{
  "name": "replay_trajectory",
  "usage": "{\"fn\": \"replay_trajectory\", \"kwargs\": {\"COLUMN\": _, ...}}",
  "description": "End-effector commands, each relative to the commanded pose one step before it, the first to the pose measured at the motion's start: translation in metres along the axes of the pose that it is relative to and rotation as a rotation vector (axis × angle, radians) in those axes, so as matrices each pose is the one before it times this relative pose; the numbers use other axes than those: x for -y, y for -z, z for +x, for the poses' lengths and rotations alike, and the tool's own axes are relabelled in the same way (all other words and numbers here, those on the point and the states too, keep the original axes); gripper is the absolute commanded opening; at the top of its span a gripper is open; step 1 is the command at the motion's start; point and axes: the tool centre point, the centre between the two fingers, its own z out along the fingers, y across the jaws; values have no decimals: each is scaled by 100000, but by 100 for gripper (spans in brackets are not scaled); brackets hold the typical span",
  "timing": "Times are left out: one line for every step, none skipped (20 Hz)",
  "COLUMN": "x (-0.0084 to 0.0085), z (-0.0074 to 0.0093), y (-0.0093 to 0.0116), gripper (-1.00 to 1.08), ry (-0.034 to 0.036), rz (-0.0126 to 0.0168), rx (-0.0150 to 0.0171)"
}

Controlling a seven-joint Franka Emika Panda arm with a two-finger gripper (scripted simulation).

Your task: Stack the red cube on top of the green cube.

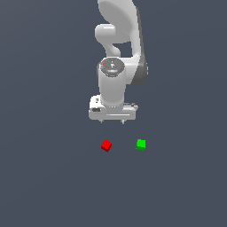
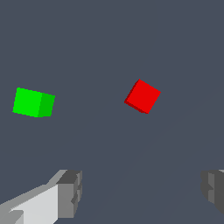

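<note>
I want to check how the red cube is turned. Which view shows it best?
The wrist view: the red cube is large, with faces and edges distinct, rotated relative to the green cube. The exterior view shows it much smaller.

place: simulated render | evidence: flat featureless grey ground (image 1: 44,177)
</note>
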Motion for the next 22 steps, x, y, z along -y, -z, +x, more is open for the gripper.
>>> {"fn": "replay_trajectory", "kwargs": {"x": -1, "z": 0, "y": 0, "gripper": 100, "ry": 0, "rz": 0, "rx": 0}}
{"fn": "replay_trajectory", "kwargs": {"x": 5, "z": 11, "y": -12, "gripper": 100, "ry": -69, "rz": 0, "rx": -5}}
{"fn": "replay_trajectory", "kwargs": {"x": -6, "z": 33, "y": -37, "gripper": 100, "ry": -239, "rz": 5, "rx": -13}}
{"fn": "replay_trajectory", "kwargs": {"x": -10, "z": 55, "y": -61, "gripper": 100, "ry": -396, "rz": 9, "rx": -22}}
{"fn": "replay_trajectory", "kwargs": {"x": -9, "z": 77, "y": -86, "gripper": 100, "ry": -547, "rz": 12, "rx": -31}}
{"fn": "replay_trajectory", "kwargs": {"x": -14, "z": 99, "y": -111, "gripper": 100, "ry": -710, "rz": 16, "rx": -40}}
{"fn": "replay_trajectory", "kwargs": {"x": -16, "z": 121, "y": -136, "gripper": 100, "ry": -869, "rz": 20, "rx": -49}}
{"fn": "replay_trajectory", "kwargs": {"x": -18, "z": 144, "y": -161, "gripper": 100, "ry": -1029, "rz": 23, "rx": -58}}
{"fn": "replay_trajectory", "kwargs": {"x": -23, "z": 167, "y": -187, "gripper": 100, "ry": -1196, "rz": 27, "rx": -68}}
{"fn": "replay_trajectory", "kwargs": {"x": -26, "z": 190, "y": -213, "gripper": 100, "ry": -1361, "rz": 31, "rx": -77}}
{"fn": "replay_trajectory", "kwargs": {"x": -30, "z": 214, "y": -239, "gripper": 100, "ry": -1531, "rz": 35, "rx": -87}}
{"fn": "replay_trajectory", "kwargs": {"x": -33, "z": 239, "y": -266, "gripper": 100, "ry": -1704, "rz": 40, "rx": -97}}
{"fn": "replay_trajectory", "kwargs": {"x": -38, "z": 264, "y": -293, "gripper": 100, "ry": -1881, "rz": 44, "rx": -107}}
{"fn": "replay_trajectory", "kwargs": {"x": -42, "z": 289, "y": -321, "gripper": 100, "ry": -2060, "rz": 49, "rx": -117}}
{"fn": "replay_trajectory", "kwargs": {"x": -47, "z": 315, "y": -349, "gripper": 100, "ry": -2245, "rz": 54, "rx": -128}}
{"fn": "replay_trajectory", "kwargs": {"x": -51, "z": 342, "y": -378, "gripper": 100, "ry": -2433, "rz": 60, "rx": -139}}
{"fn": "replay_trajectory", "kwargs": {"x": -57, "z": 370, "y": -407, "gripper": 100, "ry": -2628, "rz": 66, "rx": -151}}
{"fn": "replay_trajectory", "kwargs": {"x": -63, "z": 399, "y": -437, "gripper": 100, "ry": -2828, "rz": 73, "rx": -162}}
{"fn": "replay_trajectory", "kwargs": {"x": -68, "z": 423, "y": -460, "gripper": 100, "ry": -2991, "rz": 80, "rx": -171}}
{"fn": "replay_trajectory", "kwargs": {"x": -67, "z": 410, "y": -444, "gripper": 100, "ry": -2892, "rz": 79, "rx": -165}}
{"fn": "replay_trajectory", "kwargs": {"x": -64, "z": 390, "y": -420, "gripper": 100, "ry": -2743, "rz": 77, "rx": -156}}
{"fn": "replay_trajectory", "kwargs": {"x": -61, "z": 369, "y": -396, "gripper": 100, "ry": -2589, "rz": 74, "rx": -147}}
